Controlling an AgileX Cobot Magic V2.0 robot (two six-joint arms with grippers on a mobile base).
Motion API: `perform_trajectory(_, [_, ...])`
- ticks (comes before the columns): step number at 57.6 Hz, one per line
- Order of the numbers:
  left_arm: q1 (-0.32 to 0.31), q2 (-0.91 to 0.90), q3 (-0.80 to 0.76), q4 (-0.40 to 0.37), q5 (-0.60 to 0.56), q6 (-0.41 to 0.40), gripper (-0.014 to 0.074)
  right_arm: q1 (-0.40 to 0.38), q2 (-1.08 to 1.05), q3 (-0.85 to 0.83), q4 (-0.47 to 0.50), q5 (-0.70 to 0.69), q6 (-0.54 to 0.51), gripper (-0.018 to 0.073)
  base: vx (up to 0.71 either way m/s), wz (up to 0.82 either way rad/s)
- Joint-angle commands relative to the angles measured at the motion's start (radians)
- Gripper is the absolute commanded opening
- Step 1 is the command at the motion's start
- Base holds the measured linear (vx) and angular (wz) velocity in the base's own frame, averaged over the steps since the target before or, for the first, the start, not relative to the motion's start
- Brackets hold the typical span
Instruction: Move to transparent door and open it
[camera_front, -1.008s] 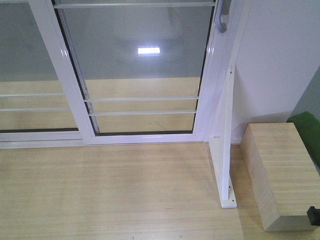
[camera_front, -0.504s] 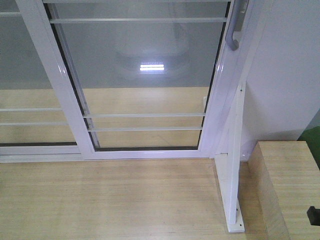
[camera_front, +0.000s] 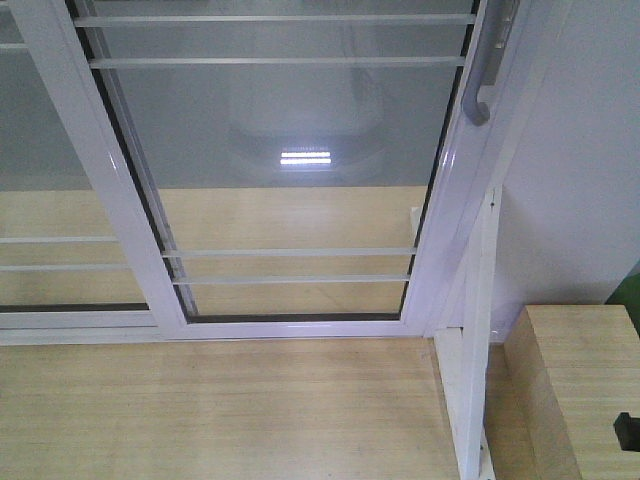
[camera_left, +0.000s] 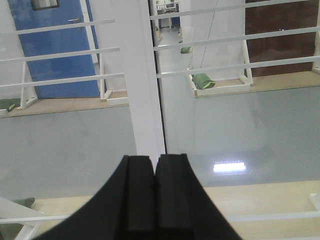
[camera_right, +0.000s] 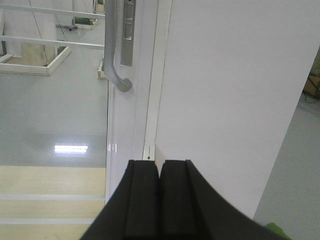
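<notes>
Likely heavy, stiff and breakable, the transparent door (camera_front: 300, 120) should slide by its grey handle (camera_right: 109, 50); the left gripper (camera_left: 155, 165) and right gripper (camera_right: 160, 167) have jaws pressed together.

transparent door (camera_front: 300, 150) ahead | handle (camera_front: 487, 78) on its right stile | box (camera_front: 585, 390) far right

Door (camera_front: 300, 120) top cut off by front view's upper edge, handle (camera_front: 482, 100) upper end out of frame, wooden box (camera_front: 585, 390) cropped right and below, small black item (camera_front: 627, 432) at right edge unidentifiable

Left tool (camera_left: 154, 167) matte black, curved; right tool (camera_right: 160, 170) alike
</notes>
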Motion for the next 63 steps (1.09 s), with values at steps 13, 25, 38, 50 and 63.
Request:
perform_trajectory(13, [-0.003, -0.014, 0.025, -0.002, -0.085, -0.004, -0.0006, 0.002, -0.016, 0.013, -0.001, -0.079, -0.005, -0.0008, 0.07, 0.00])
perform_trajectory(25, [-0.003, -0.014, 0.025, -0.002, -0.085, -0.004, -0.0006, 0.002, -0.016, 0.013, -0.001, -0.079, -0.005, -0.0008, 0.03, 0.00])
perform_trajectory(38, [-0.003, -0.016, 0.025, -0.002, -0.085, -0.004, -0.0006, 0.002, -0.016, 0.013, -0.001, -0.079, -0.005, -0.0008, 0.00, 0.00])
perform_trajectory(50, [-0.003, -0.017, 0.025, -0.002, -0.085, -0.004, -0.0006, 0.002, -0.018, 0.013, -0.001, -0.079, -0.005, -0.0008, 0.01, 0.00])
perform_trajectory(63, [-0.003, -0.017, 0.025, -0.002, -0.085, -0.004, -0.0006, 0.002, -0.018, 0.013, -0.001, -0.079, -0.005, -0.0008, 0.02, 0.02])
